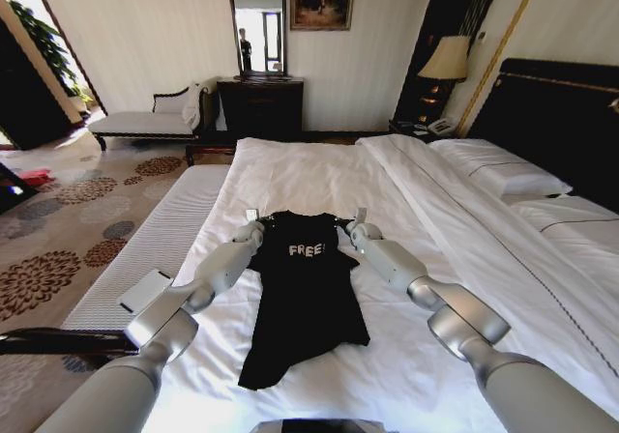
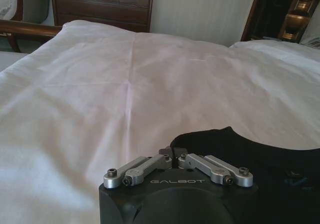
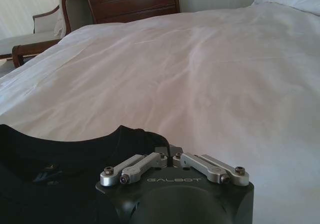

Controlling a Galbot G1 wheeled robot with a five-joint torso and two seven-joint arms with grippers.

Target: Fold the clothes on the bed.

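Both grey arms reach forward over the large white-sheeted bed, low and roughly symmetric, wrists at the far end of the black short-sleeved T-shirt with white "FREE!" lettering. Shirt lies flat on the sheet near the bed's foot, collar away from the robot, hem nearest it.

Left gripper sits at the shirt's left shoulder; wrist view has its fingers drawn together, pinching the black fabric edge. Right gripper at the right shoulder, fingers likewise clamped on the shoulder edge.
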